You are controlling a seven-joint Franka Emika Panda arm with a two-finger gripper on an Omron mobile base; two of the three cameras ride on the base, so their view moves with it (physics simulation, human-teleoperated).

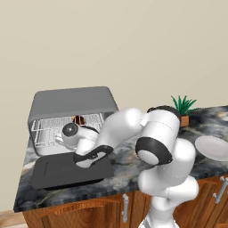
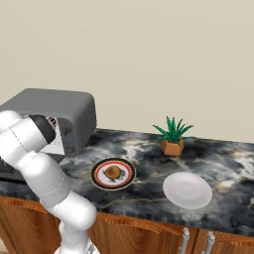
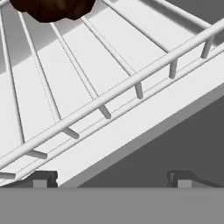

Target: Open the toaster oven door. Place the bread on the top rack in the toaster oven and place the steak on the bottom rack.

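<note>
On the rack point(image 3: 109, 94), the steak point(image 3: 52, 8)

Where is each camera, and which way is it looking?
Left base view: behind the arm's left, facing the open oven; arm and claw over its door.
Right base view: behind the arm's right, facing the counter, two plates, plant; arm at left.
Hand view: on the hand, facing a rack; fingertips below.
Base views share oven, plant.
</note>
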